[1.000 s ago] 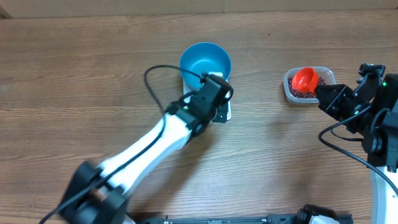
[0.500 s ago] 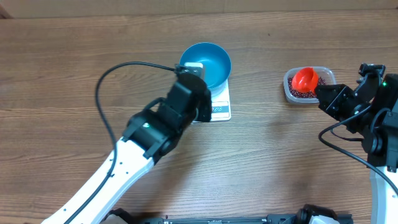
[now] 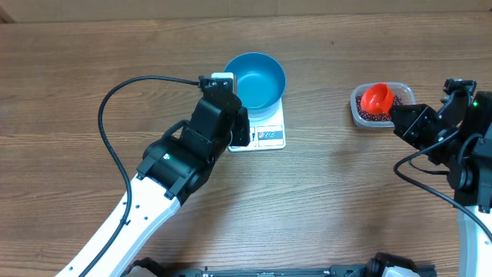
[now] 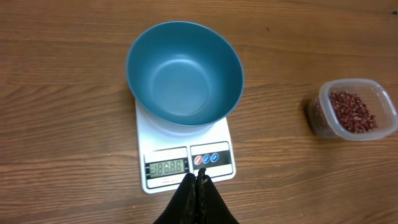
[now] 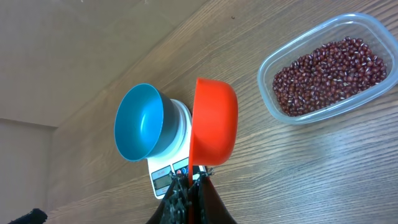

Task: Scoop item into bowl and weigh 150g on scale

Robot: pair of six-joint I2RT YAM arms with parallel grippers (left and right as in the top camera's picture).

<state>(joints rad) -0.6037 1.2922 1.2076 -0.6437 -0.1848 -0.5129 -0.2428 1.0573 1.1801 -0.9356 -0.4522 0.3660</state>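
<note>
The blue bowl (image 3: 260, 75) (image 4: 183, 81) stands empty on the white scale (image 3: 270, 137) (image 4: 163, 124), whose display is lit. My left gripper (image 3: 244, 132) (image 4: 198, 180) is shut and empty, with its tip high above the table, well clear of the scale. My right gripper (image 3: 398, 115) (image 5: 194, 180) is shut on the handle of an orange scoop (image 3: 377, 97) (image 5: 214, 121), held on edge over the clear tub (image 3: 407, 94) (image 5: 268, 99). Red-brown beans (image 5: 329, 74) (image 4: 351, 112) lie in that tub. The bowl (image 5: 140, 121) and scale (image 5: 163, 180) also show behind the scoop.
The left arm's white links and a black cable (image 3: 115, 100) arc over the table's left half. The right arm's base (image 3: 473, 177) is at the right edge. Bare wood lies between scale and tub (image 4: 323, 118).
The left arm has swung to the left, and its wrist has moved from over the scale's front to its left front. The right arm and scoop have not moved.
</note>
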